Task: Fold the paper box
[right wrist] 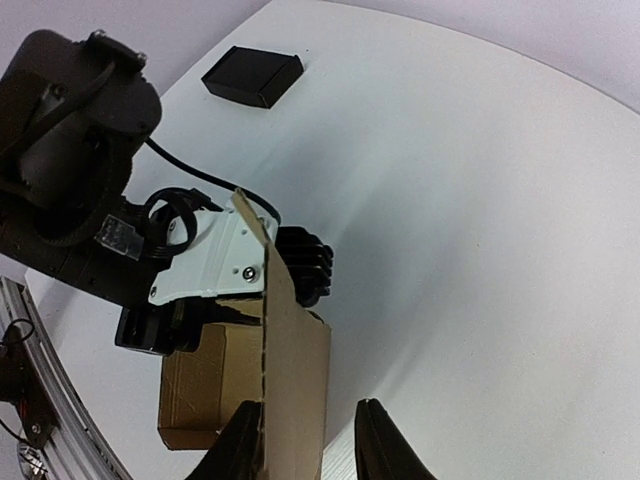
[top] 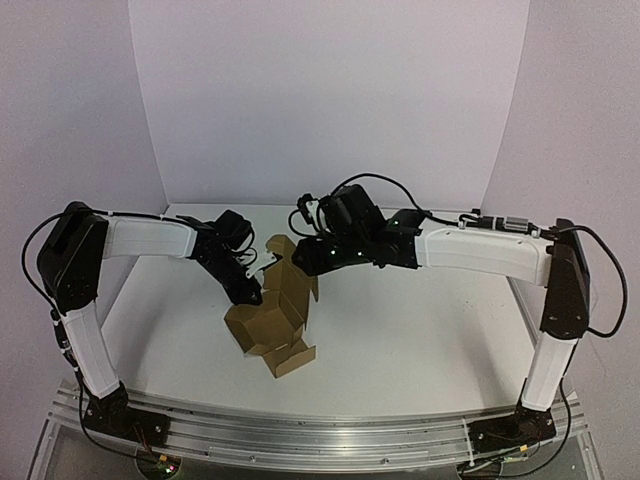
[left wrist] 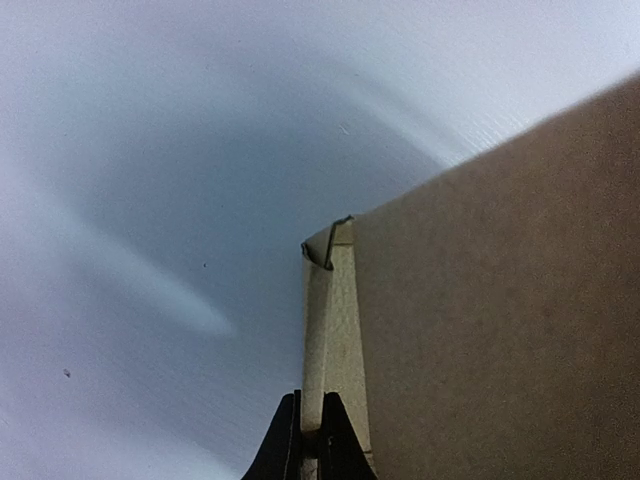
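- Paper box (top: 270, 322) sits half-formed at the middle of the white tabletop (top: 430, 340), with brown flaps standing up at its 12 o'clock side.
- Left claw (top: 252, 290) is at the box's 10 o'clock. In the wrist view its fingers (left wrist: 290, 440) are pinched tight on a folded cardboard edge.
- Right claw (top: 298, 262) hangs at the box's 1 o'clock, fingers apart and straddling an upright flap (right wrist: 295, 380), with a clear gap on one side.
- In the right wrist view, a small black object (right wrist: 252, 77) lies on the tabletop at 11 o'clock, well apart from the box.
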`<state>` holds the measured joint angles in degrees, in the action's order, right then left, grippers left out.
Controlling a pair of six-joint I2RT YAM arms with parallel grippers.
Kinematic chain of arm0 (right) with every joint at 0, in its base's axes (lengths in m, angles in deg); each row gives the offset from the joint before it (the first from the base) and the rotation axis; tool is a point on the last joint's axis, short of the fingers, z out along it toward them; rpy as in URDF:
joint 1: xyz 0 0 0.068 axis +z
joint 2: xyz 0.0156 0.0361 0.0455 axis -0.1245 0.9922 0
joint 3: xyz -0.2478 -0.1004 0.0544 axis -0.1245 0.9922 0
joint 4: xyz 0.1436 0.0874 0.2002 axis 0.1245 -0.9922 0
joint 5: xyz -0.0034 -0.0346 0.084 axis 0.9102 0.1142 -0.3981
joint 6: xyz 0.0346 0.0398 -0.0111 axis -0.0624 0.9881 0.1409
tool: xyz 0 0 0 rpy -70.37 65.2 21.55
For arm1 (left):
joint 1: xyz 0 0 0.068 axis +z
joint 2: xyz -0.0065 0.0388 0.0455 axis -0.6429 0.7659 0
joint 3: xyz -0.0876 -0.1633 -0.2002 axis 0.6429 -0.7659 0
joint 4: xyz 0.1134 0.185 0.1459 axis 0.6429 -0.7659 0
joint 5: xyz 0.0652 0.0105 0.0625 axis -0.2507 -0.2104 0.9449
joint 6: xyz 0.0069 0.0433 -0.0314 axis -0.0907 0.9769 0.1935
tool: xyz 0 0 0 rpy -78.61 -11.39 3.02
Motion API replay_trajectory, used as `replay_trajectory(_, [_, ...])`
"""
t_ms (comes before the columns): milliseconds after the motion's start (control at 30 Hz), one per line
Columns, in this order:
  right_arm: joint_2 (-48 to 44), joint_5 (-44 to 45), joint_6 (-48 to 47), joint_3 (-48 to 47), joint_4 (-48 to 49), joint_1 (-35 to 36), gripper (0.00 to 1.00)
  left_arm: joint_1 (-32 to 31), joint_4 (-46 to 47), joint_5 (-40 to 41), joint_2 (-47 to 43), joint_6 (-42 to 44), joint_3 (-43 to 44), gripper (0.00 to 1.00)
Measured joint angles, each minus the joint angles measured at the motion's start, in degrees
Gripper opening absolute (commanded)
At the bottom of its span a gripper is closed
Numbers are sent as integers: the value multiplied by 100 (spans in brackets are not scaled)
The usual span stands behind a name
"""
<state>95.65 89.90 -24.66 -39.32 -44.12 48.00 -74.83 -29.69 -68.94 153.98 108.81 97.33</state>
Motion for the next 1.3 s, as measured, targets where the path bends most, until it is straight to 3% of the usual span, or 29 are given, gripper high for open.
replay_trajectory(133, [0,-196,376,90,-8,-192,31,-11,106,-5,0,137,-73,0])
replay_trajectory(467, [56,-950,1316,899,94,-971,47,-12,268,-27,0,282,-183,0])
replay_trajectory(733, [564,-1039,1443,999,135,-973,59,-12,334,-65,-6,295,-213,0])
replay_trajectory(1067, [786,-157,1400,1152,44,-968,69,-12,382,-109,-7,345,-224,0])
replay_trajectory(1300, [975,486,1276,1150,-709,-968,70,-12,414,-115,-7,427,-237,0])
